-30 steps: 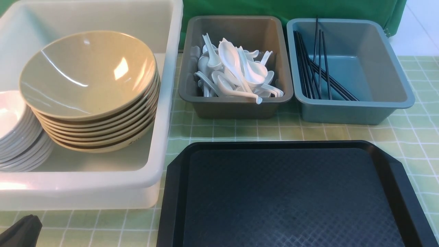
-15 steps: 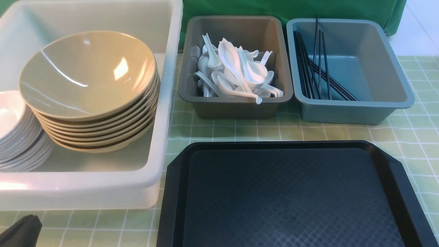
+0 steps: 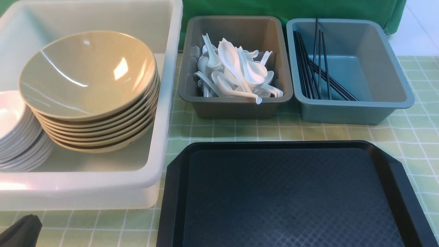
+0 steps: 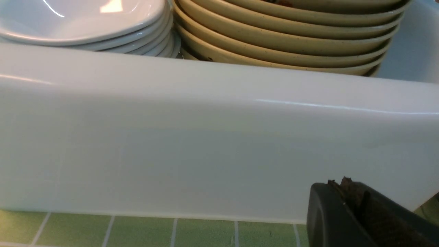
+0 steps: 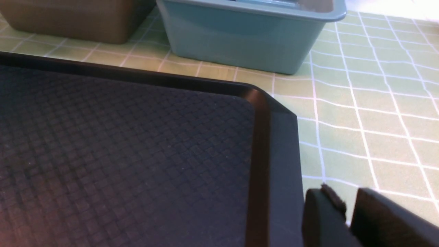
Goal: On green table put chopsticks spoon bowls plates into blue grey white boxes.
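- The black tray (image 3: 291, 195) is lying bare on the green checked counter (image 3: 411, 137), and everything else is being placed from it.
- The white box (image 3: 103, 185) is sitting just beside the tray's left edge, reaching well past its far edge.
- Inside that box, a stack of tan bowls (image 3: 89, 75) is resting on the side nearer the tray, and a stack of white plates (image 3: 13, 137) is sitting just beyond them on the side away from the tray; the two stacks are looking as if they touch, though the angle is leaving that unsure.
- The grey box (image 3: 236, 106) is standing beyond the tray's far edge, apart from it, and is holding a heap of white spoons (image 3: 236, 72).
- The blue box (image 3: 356, 113) is standing just beside the grey one, also beyond the tray's far edge, with black chopsticks (image 3: 315, 68) lying against its wall nearer the grey box.
- The left tool (image 4: 356, 212) is hanging low near the white box's front wall, left of the tray, clenched on nothing.
- The right tool (image 5: 349, 219) is hovering at the tray's right rim well short of the far right corner, over the counter; a narrow gap is showing between its fingers (image 5: 322, 219), with nothing in it.
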Controlling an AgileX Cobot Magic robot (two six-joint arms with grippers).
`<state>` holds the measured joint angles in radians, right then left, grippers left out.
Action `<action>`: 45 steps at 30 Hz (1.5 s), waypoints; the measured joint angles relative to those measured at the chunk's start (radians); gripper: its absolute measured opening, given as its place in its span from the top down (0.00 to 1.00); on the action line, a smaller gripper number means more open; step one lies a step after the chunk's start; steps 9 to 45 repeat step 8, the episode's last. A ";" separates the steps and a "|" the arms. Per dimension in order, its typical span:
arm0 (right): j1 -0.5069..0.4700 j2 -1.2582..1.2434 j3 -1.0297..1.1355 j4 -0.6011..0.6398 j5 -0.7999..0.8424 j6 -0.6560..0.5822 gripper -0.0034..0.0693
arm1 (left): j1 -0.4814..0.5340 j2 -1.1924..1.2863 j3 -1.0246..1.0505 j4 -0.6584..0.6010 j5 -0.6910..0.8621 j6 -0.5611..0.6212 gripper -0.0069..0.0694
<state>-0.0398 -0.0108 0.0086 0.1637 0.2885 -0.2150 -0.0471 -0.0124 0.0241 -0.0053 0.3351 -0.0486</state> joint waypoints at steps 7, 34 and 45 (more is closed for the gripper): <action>0.000 0.000 0.000 0.000 0.000 0.000 0.74 | 0.000 0.000 0.000 0.000 0.000 0.000 0.91; 0.000 0.000 0.000 0.000 0.000 0.000 0.74 | 0.000 0.000 0.000 0.000 0.000 0.000 0.91; 0.000 0.000 0.000 0.000 0.000 0.000 0.74 | 0.000 0.000 0.000 0.000 0.000 0.000 0.91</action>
